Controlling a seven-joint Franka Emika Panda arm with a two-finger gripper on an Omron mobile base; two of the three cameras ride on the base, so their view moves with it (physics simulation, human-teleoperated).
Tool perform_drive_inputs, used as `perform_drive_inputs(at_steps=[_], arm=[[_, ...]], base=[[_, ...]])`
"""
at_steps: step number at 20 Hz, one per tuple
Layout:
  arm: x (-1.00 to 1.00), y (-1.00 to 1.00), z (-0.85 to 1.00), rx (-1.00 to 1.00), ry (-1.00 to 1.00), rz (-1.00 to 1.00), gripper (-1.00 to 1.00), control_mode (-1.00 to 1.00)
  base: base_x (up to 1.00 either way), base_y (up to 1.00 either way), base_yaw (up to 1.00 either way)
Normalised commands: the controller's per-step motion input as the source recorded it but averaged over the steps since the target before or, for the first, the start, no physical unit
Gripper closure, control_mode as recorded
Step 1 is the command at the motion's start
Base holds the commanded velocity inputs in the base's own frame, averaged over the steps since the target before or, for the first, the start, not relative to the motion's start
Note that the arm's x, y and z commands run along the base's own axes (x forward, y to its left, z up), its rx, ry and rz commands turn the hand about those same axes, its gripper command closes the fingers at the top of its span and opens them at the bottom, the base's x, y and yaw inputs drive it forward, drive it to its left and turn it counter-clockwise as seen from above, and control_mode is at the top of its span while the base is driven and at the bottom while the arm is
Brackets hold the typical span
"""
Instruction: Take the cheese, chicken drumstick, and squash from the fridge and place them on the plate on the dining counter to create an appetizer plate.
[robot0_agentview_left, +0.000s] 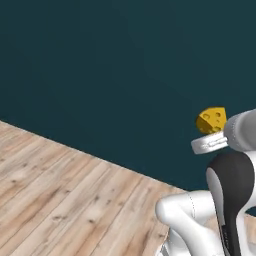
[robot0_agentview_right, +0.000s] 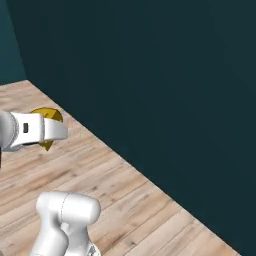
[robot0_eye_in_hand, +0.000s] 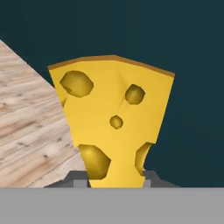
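**Cheese wedge clamped in the jaws, carried above the wooden floor**

Nearest to us in the hand view is the cheese (robot0_eye_in_hand: 114, 127), a bright yellow wedge with darker holes and a thin orange-brown rind along its wide upper edge. Its narrow end sits down between the two small grey fingertips (robot0_eye_in_hand: 81, 181), which press it from either side, so we read the jaws as clamped on the cheese. Behind it we see a dark teal wall (robot0_eye_in_hand: 175, 39) and, to the left, a patch of pale wooden plank floor (robot0_eye_in_hand: 30, 118).

In the left base view the cheese (robot0_agentview_left: 212, 120) pokes out beyond the white hand of the gripper (robot0_agentview_left: 210, 131), up in the air in front of the dark teal wall (robot0_agentview_left: 115, 65) and well above the plank floor (robot0_agentview_left: 65, 200). The arm's white and dark links rise from the lower right.

In the right base view the gripper (robot0_agentview_right: 49, 129) reaches in from the left edge, and we see the cheese (robot0_agentview_right: 48, 115) only as yellow slivers above and below the white hand that covers most of it. The floor (robot0_agentview_right: 130, 200) runs diagonally beneath it to meet the teal wall (robot0_agentview_right: 165, 75).
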Motion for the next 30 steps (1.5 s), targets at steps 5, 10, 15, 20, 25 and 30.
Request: perform_drive_inputs(at_steps=[5,10,15,20,25,30], arm=[[0.0,0.0,0.0,0.0,0.0,0.0,1.0,1.0],[0.0,0.0,0.0,0.0,0.0,0.0,1.0,1.0],[0.0,0.0,0.0,0.0,0.0,0.0,1.0,1.0],[0.0,0.0,0.0,0.0,0.0,0.0,1.0,1.0],[0.0,0.0,0.0,0.0,0.0,0.0,1.0,1.0],[0.0,0.0,0.0,0.0,0.0,0.0,1.0,1.0]], base=[[0.51,0.13,0.75],[0.73,0.03,0.74],[1.0,-0.1,0.71],[1.0,-0.33,0.59],[1.0,-0.48,0.51],[1.0,-0.7,0.48]])
